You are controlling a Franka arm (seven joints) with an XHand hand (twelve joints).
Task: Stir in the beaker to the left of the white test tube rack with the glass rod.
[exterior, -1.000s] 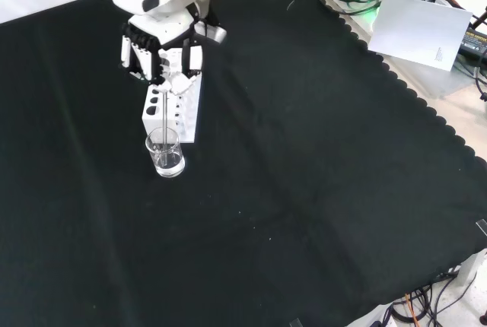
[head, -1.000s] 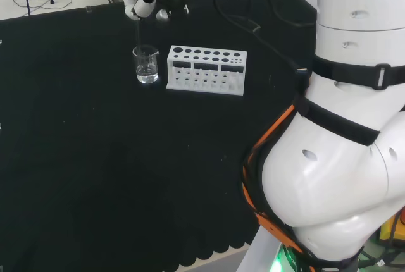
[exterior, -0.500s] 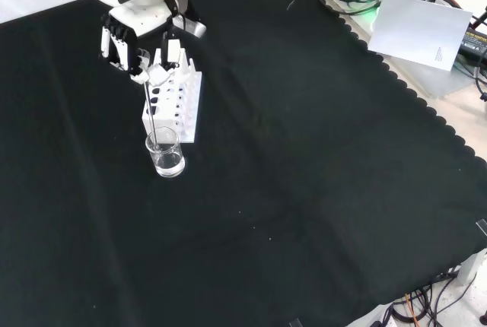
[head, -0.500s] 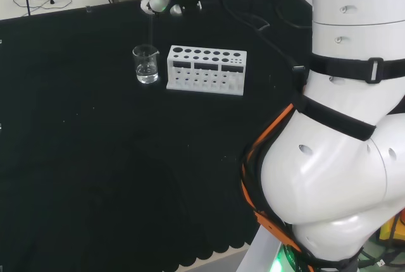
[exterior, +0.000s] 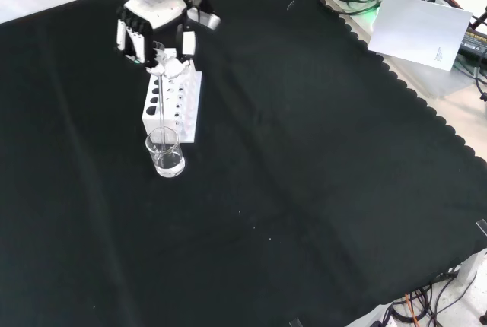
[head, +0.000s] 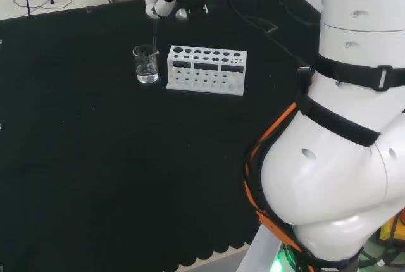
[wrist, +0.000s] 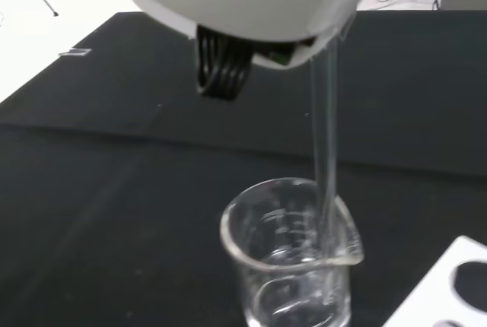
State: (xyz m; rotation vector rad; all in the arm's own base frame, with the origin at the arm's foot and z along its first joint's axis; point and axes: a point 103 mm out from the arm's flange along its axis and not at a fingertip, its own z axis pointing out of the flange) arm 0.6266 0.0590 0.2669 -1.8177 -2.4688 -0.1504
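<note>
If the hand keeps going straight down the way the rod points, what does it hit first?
Probably the beaker: the rod held by the hand already dips inside it, near the rim, so its tip would likely meet the beaker's bottom first. The rack stands just beside; depth is unclear.

head behind arm, front opposite, wrist close; all share beaker (wrist: 293, 258)

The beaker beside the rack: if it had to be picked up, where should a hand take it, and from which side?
Grip the beaker round its upright wall below the rim, probably from the side away from the test tube rack. The glass rod dips into its open top, held by the hand, so coming from above looks blocked.
</note>
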